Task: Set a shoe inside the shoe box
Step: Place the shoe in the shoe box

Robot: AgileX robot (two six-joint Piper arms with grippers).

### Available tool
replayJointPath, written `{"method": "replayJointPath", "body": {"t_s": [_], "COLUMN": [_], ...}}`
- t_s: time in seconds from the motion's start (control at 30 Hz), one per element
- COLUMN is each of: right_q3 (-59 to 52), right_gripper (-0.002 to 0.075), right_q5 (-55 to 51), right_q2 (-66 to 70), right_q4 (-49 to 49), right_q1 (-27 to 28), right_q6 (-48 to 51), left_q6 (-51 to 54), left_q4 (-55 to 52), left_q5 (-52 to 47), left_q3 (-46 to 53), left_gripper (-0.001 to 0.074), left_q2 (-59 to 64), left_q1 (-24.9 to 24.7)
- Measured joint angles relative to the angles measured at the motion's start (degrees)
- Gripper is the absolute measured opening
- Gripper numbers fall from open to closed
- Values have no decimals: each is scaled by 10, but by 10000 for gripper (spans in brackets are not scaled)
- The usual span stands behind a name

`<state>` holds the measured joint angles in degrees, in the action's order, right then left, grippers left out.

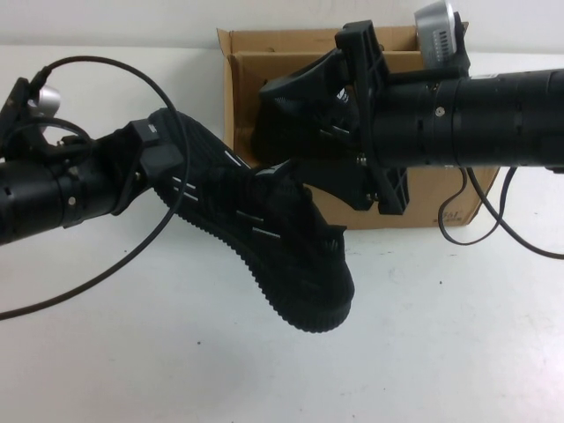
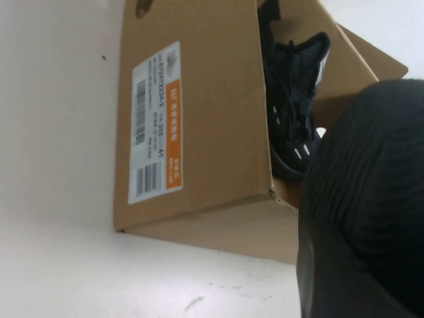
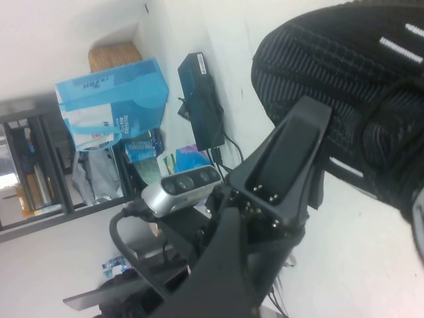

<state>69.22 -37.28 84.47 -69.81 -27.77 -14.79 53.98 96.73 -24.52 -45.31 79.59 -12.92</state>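
— Where do we see the shoe (image 1: pixel 264 233)?
— Lifted off the table (image 1: pixel 132 352), toe clamped in our left gripper (image 1: pixel 159 163), heel down, before the shoe box (image 1: pixel 441 189) (another sneaker (image 2: pixel 291 112) lies inside)
— Right gripper (image 1: pixel 282 110)?
— By the box; jaws parted, empty

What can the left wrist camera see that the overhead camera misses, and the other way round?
Only the left wrist view shows the barcode label on the shoe box's end.

Only the high view shows both arms: the left gripper holding the shoe by its toe above the table, and the right gripper at the box opening.

Both show the brown box and the held sneaker.
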Motion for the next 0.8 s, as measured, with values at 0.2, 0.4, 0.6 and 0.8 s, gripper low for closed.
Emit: {"method": "replayJointPath", "body": {"t_s": [0.2,0.4,0.6,0.8], "right_q3": [0,0,0,0], "right_gripper": [628,628,628,609], "right_q5": [-2,13,29,32], "right_q2": [0,-1,5,32], "right_q4": [-1,-2,-5,-21], "right_q1": [-1,-1,-1,-1], "right_q6": [0,0,0,0], "left_q6": [0,-2,-4,0], "left_q4": [-1,-1,-2,-4], "left_q5": [13,-5,-21,-29], "left_q3": [-12,-28,-29,-29], "left_gripper": [160,160,160,160], "left_q2": [0,0,0,0], "left_q1": [0,0,0,0]}}
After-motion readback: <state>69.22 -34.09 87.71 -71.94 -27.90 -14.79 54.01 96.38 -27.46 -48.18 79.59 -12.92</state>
